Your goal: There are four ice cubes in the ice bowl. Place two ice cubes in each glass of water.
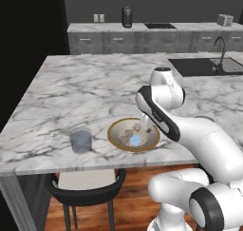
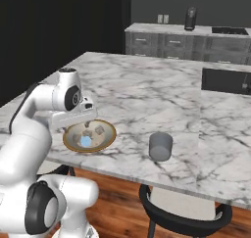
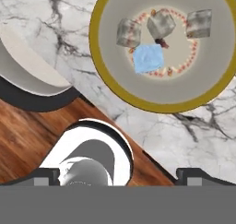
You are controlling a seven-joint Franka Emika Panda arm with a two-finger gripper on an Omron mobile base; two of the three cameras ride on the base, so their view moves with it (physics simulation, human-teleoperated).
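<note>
Marble counter (image 1: 71, 90) holds the ice bowl (image 3: 103, 78); the gripper (image 3: 118, 174), fingers apart, hovers above four ice cubes (image 3: 161, 24), likely slick, best pinched across flat faces.

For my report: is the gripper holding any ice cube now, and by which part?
Nothing is held. The gripper stands open above the ice bowl, and all four ice cubes lie inside it.

A white-and-grey marbled bench (image 1: 85, 87) carries the ice bowl (image 1: 133, 134) near its front edge. One glass of water (image 1: 81, 139) stands left of the bowl, another (image 2: 160, 146) to its right, both apart from it.
</note>
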